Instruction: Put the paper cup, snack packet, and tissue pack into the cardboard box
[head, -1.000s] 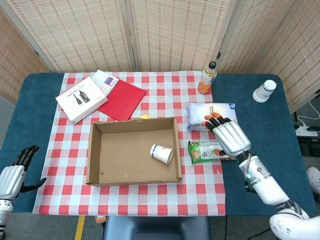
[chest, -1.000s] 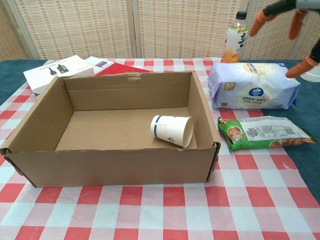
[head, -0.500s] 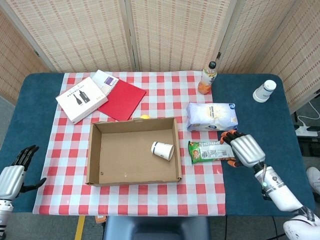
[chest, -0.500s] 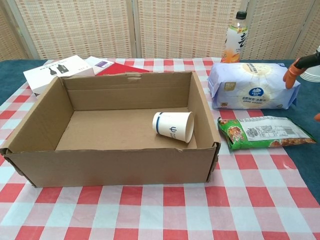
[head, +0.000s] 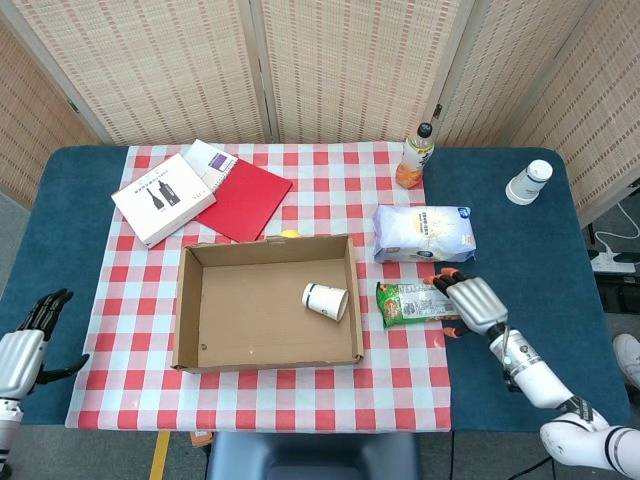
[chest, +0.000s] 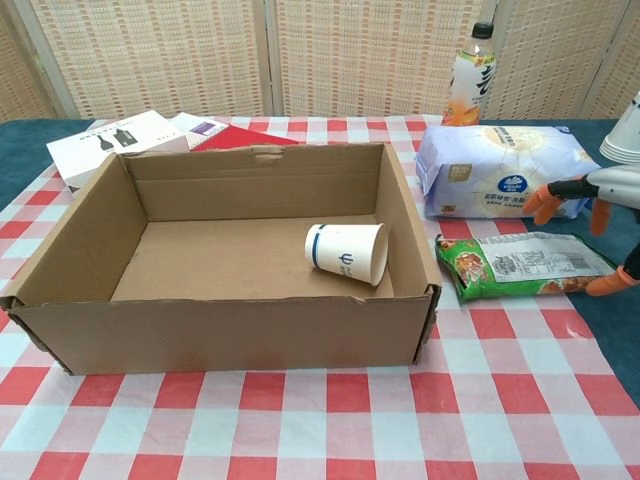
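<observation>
Right hand (head: 472, 303) lowered onto snack packet (head: 410, 301) end.

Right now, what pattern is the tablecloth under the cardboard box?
Red and white checks on the tablecloth, clearest in the head view.

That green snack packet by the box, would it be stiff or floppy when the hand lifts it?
Probably floppy: the snack packet lies flat and thin on the checked tablecloth, so it may sag from whichever end is held. Its printed film looks glossy, so it could slip. It is likely light, being so flat.
</observation>
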